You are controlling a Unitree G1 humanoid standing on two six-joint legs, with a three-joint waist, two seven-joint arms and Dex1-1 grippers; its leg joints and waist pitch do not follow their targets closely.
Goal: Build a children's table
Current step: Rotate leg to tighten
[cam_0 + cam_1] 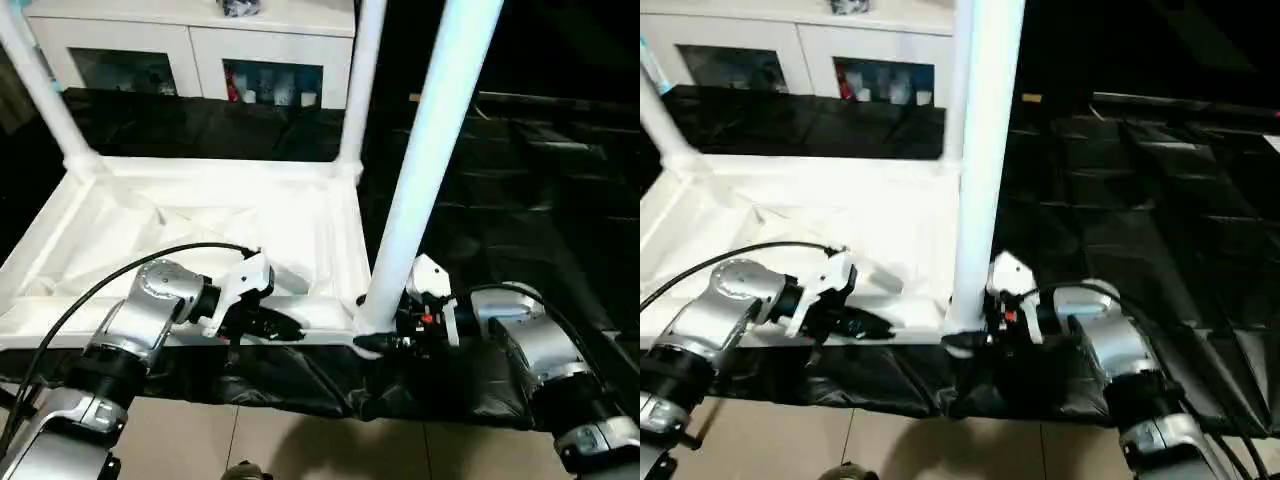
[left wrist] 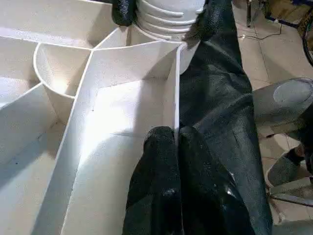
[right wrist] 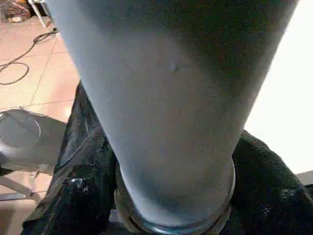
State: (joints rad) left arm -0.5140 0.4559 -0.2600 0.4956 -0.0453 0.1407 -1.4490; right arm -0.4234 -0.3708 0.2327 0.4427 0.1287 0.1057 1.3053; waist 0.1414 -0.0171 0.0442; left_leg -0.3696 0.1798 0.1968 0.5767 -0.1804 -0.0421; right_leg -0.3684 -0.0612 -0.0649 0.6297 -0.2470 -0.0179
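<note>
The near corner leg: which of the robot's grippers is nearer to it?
Right. The right gripper straddles the near corner leg at its base; the left gripper pinches the tabletop's rim beside it.

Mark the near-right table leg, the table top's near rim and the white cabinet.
near-right table leg [image 1: 425, 170], left eye view, middle of the shaft.
table top's near rim [image 2: 176, 83], left wrist view, upright wall ahead of the left gripper.
white cabinet [image 1: 205, 50], left eye view, frame between the glass doors.

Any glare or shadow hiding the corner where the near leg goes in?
Left eye view: the near leg glares pale blue, and the table top is washed out. Right wrist view: the leg is in dark shadow. Left wrist view: evenly lit, rim pinched by the left tool.
</note>
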